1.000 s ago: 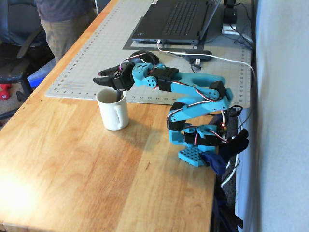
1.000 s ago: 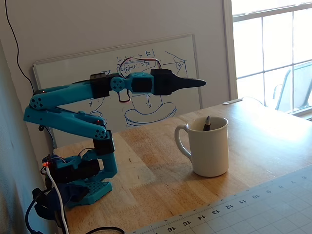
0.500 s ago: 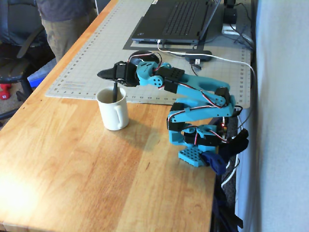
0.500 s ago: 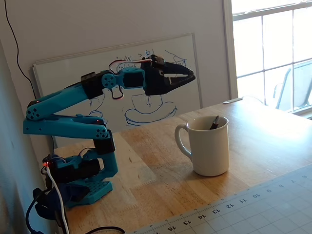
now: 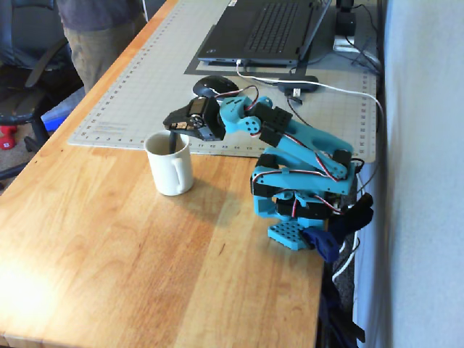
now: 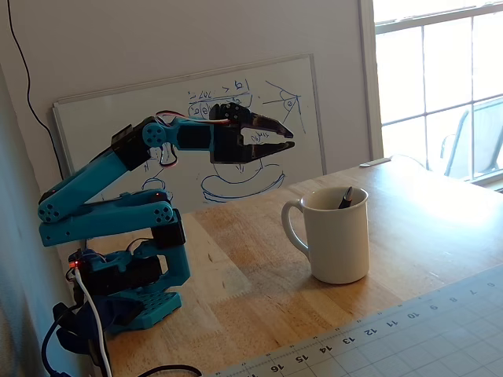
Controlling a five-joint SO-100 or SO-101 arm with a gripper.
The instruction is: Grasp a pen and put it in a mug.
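Cutting mat is lying at the near edge of one fixed view, below and forward of the pincer. Wooden bench is carrying the arm and the mug. Pincer is hovering above and just behind the mug rim, with its jaws parted a little and nothing held between them. Mug is standing upright beneath the fingertips, handle turned toward the arm base in that view. Pen is resting inside the mug, leaning against the wall, only its upper end showing over the rim; in the other fixed view it is appearing as a dark stroke directly under the pincer. Judged from this, the placing step is finishing. Next move is calling for a clean retreat back and down to the mug's handle side without brushing the rim or pen tip.
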